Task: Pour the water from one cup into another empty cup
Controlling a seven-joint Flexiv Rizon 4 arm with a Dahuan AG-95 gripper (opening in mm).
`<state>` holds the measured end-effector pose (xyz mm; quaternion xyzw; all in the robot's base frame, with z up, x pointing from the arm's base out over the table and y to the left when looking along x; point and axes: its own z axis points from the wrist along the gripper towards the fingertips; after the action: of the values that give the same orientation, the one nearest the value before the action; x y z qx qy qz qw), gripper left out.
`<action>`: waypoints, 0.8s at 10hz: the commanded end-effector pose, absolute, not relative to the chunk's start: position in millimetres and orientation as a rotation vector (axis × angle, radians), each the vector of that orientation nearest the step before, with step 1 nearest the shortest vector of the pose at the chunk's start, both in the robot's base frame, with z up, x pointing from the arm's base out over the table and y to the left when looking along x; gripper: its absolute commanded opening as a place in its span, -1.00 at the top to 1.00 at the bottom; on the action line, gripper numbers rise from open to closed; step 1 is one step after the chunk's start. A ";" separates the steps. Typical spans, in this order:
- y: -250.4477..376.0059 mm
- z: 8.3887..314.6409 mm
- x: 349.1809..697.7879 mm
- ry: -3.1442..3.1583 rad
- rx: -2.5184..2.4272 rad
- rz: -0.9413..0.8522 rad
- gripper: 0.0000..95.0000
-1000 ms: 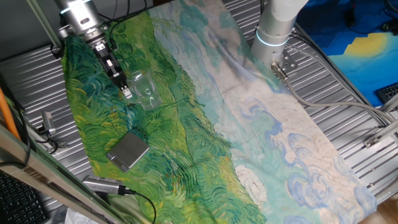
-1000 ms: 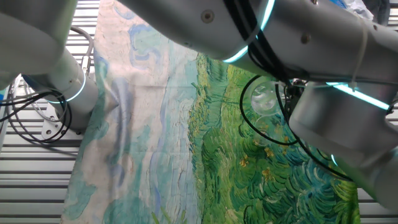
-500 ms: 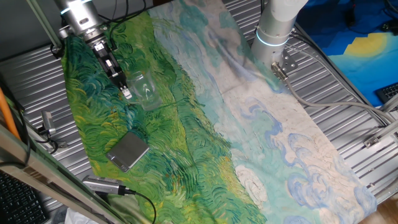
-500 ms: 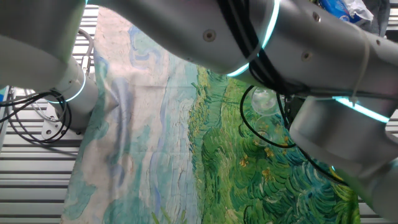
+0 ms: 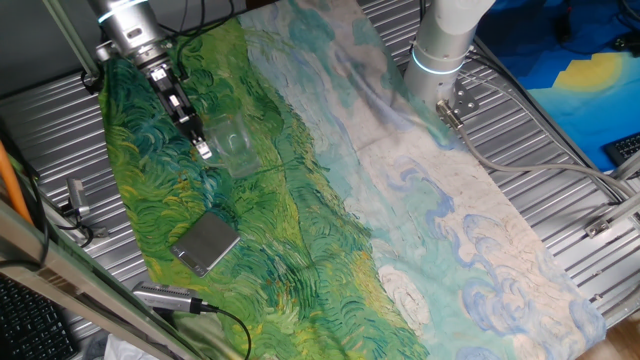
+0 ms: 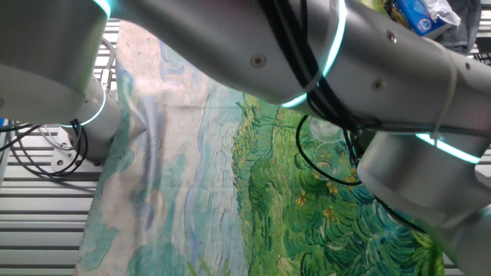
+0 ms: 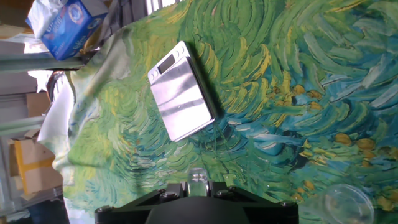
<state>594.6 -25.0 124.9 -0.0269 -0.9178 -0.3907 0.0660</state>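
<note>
While the gripper hovers beside 1 glass cup, the grey scale lies near it.

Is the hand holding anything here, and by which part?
That is unclear; the clear glass cup is right beside the hand, but whether there is any contact can't be made out.

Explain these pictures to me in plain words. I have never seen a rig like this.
This is one robot arm with a two-finger gripper. Two cameras watch the table from opposite sides; in one of them the arm fills most of the picture. The third camera sits on the hand and looks along the fingers. On the table lies a painted cloth, and on it stand a small clear glass cup, right beside the gripper, and a flat grey square block. Whether the fingers grip anything is unclear.
</note>
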 end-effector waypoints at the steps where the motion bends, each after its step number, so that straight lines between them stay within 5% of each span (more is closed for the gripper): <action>1: -24.6 125.6 594.4 -2.764 -0.085 -1.188 1.00; 8: -25.2 128.2 593.9 -2.745 -0.092 -1.225 1.00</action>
<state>594.4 -25.7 127.6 -0.0312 -0.9109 -0.4058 0.0675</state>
